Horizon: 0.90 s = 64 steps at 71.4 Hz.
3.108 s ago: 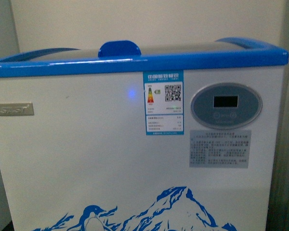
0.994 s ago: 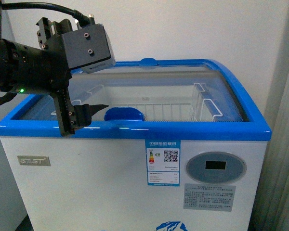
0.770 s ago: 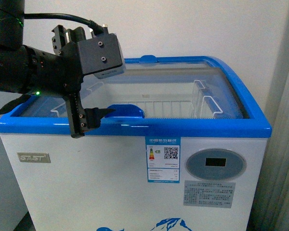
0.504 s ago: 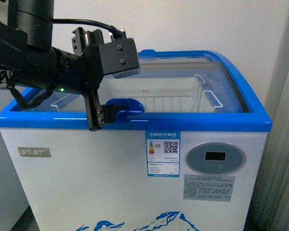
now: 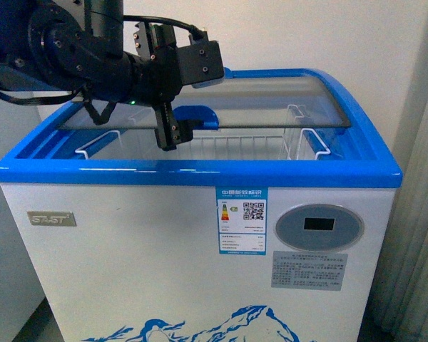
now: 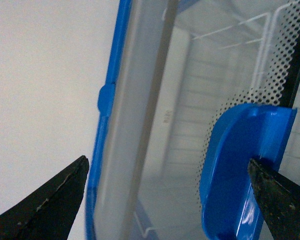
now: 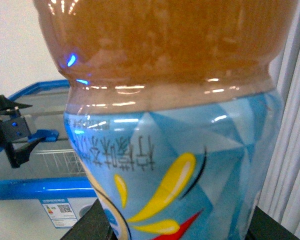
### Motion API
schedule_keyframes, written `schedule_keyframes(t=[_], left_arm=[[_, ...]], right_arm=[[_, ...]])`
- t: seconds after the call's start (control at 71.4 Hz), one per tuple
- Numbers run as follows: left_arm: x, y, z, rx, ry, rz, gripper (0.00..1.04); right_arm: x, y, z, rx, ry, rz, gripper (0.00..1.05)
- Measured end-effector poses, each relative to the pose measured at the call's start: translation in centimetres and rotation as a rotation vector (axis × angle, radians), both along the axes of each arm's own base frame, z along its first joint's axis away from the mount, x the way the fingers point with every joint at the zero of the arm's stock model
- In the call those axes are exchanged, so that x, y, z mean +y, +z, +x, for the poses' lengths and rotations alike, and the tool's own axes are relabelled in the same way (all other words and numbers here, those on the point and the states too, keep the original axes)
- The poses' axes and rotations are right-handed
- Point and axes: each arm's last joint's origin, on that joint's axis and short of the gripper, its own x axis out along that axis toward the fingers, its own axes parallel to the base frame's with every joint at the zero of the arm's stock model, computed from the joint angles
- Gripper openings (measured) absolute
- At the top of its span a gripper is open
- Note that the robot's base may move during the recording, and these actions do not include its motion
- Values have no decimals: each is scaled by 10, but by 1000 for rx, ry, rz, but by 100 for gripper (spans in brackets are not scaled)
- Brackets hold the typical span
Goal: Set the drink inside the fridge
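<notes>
Two risks with left gripper (image 6: 167, 197) spread, one finger just beside blue plastic lid handle (image 6: 240, 165), and right gripper (image 7: 177, 230) pinching clear amber-tea bottle (image 7: 165, 150) well short of white blue-rimmed chest freezer (image 5: 128, 271): finger slipping off handle, or curved glass lid (image 5: 285, 100) gap too narrow for bottle.

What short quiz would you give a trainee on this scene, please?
1. True or false: the drink is already inside the fridge.
2. What does the left gripper straddle? A) blue lid handle B) a cup C) the drink
3. Which gripper holds the drink?
Key: 1 false; 2 A; 3 right gripper.
</notes>
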Motion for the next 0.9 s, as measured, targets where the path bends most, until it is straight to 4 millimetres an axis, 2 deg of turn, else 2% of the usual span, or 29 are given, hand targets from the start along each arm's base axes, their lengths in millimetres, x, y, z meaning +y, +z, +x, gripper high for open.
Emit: schedule_keyframes(t=[0.224, 0.364, 0.476, 0.546, 0.63, 0.714, 0.77, 0.812, 0.826, 0.896], left_arm=[[-7, -2, 52, -181, 194, -36, 97], [-8, -9, 53, -199, 297, -162, 97], [-4, -14, 42, -120, 411, -270, 97], [7, -15, 29, -38, 481, -347, 97], [36, -10, -12, 165, 600, -567, 97], [47, -7, -44, 269, 623, -725, 97], [53, -6, -77, 363, 623, -859, 97], [55, -6, -96, 414, 622, -909, 97], [56, -7, -108, 440, 619, -932, 97], [57, -8, -146, 522, 607, -1027, 97]], right_arm=[[0, 0, 0, 0, -1, 0, 35], [0, 0, 0, 0, -1, 0, 35], [0, 0, 0, 0, -1, 0, 35], [0, 0, 0, 0, -2, 0, 35], [0, 0, 0, 0, -2, 0, 35], [0, 0, 0, 0, 1, 0, 35], [0, 0, 0, 0, 0, 0, 35], [0, 0, 0, 0, 0, 0, 35], [0, 0, 0, 0, 0, 0, 35], [0, 0, 0, 0, -1, 0, 35]])
